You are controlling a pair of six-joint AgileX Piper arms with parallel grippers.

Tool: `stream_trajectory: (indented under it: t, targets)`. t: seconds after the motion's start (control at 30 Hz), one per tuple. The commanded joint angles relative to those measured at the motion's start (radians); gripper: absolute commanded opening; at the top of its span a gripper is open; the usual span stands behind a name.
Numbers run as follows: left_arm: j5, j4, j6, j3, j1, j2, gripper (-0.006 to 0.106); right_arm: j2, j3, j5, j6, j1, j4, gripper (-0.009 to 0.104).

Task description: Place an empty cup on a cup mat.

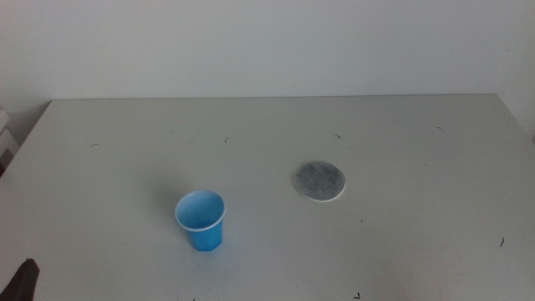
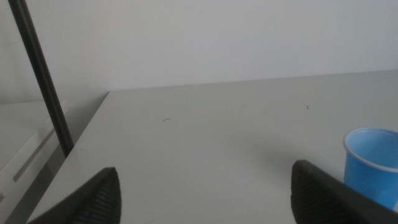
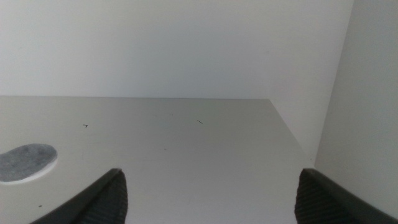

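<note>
The bright blue cup (image 1: 201,220) stands upright and empty on the table, left of centre in the middle view. The speckled grey cup mat (image 1: 318,181) lies flat to its right and a little farther back, apart from it. My left gripper (image 1: 25,283) shows only as a dark tip at the bottom left corner. In the left wrist view its jaws (image 2: 205,186) stand wide apart and empty, with the cup (image 2: 373,163) beside one jaw. My right gripper (image 3: 211,193) is open and empty, out of the middle view, and the mat (image 3: 25,162) lies off to one side of it.
The pale grey table (image 1: 401,242) has small dark specks and a white wall behind it. A dark pole (image 2: 43,81) stands beside the table's left edge in the left wrist view. A white wall panel (image 3: 367,93) stands past the table's right edge.
</note>
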Motion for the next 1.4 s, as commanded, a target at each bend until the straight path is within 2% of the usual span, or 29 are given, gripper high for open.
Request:
stream_trajectory:
  t: [0.0,0.6,1.17,1.37]
  targets:
    - [-0.049,-0.01,-0.014,-0.067,0.001,0.016,0.104,-0.019,-0.012,-0.078,-0.008,0.002,-0.009,0.094]
    - [0.284,-0.024,-0.07,-0.59,0.001,0.393,0.104,-0.019,-0.012,-0.078,-0.008,0.002,-0.009,0.094]
    - [0.616,-0.123,-0.069,-1.046,0.001,0.857,0.104,-0.019,-0.012,-0.078,-0.008,0.002,-0.009,0.094]
    - [0.736,-0.149,-0.069,-1.14,0.001,1.03,0.104,-0.019,-0.012,-0.078,-0.008,0.002,-0.009,0.094]
